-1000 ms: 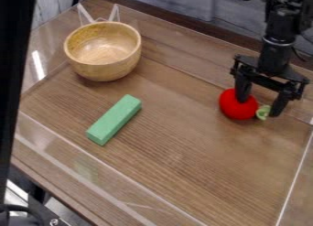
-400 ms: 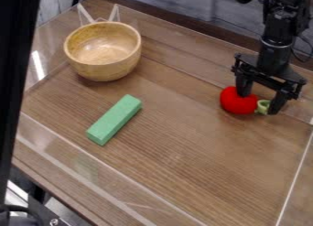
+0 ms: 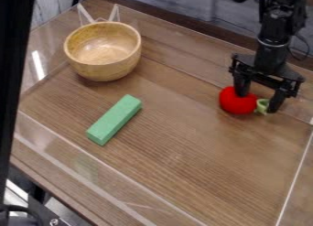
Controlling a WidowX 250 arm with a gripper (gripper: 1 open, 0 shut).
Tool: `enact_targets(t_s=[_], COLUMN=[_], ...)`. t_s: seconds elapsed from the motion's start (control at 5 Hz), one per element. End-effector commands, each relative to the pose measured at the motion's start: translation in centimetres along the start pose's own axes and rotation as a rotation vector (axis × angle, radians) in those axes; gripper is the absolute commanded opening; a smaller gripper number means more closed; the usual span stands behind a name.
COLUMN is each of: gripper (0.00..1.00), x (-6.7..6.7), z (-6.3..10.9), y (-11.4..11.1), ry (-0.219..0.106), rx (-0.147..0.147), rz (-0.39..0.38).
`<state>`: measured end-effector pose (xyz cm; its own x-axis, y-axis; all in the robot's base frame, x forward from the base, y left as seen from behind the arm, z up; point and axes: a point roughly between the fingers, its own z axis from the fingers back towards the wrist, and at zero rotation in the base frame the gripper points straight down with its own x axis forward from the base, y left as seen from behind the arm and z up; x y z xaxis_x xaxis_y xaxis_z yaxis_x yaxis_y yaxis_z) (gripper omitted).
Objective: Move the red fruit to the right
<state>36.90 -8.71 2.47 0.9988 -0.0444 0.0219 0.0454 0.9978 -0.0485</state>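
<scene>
Straddling matte, rounded red fruit (image 3: 237,101) — open black tool (image 3: 265,91).

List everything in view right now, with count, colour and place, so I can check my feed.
Wooden bowl: one, light tan, upper left of the table
Rectangular block: one, green, lying below the bowl
Toy strawberry: one, red with a green cap, right side, at the end effector
Table: one, brown wood, under everything
Cables: black, bottom left corner
Robot arm: one, black, reaching in from upper right
End effector: one, black, open, over the strawberry
</scene>
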Motion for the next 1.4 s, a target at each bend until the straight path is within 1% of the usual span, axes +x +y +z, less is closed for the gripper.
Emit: enact_targets(t_s=[0.0, 0.4, 0.8, 1.0, 1.2], gripper=[1.00, 1.00, 1.00, 0.00, 1.00], x=[0.0, 0.0, -0.2, -0.1, -0.6], z=[0.1, -0.8, -0.6, -0.1, 0.4], y=[1.6, 1.1, 1.9, 0.8, 0.6], ry=[-0.005, 0.004, 0.013, 0.017, 0.017], rx=[0.013, 0.020, 0.026, 0.028, 0.009], rz=[0.065, 0.052, 0.001, -0.022, -0.049])
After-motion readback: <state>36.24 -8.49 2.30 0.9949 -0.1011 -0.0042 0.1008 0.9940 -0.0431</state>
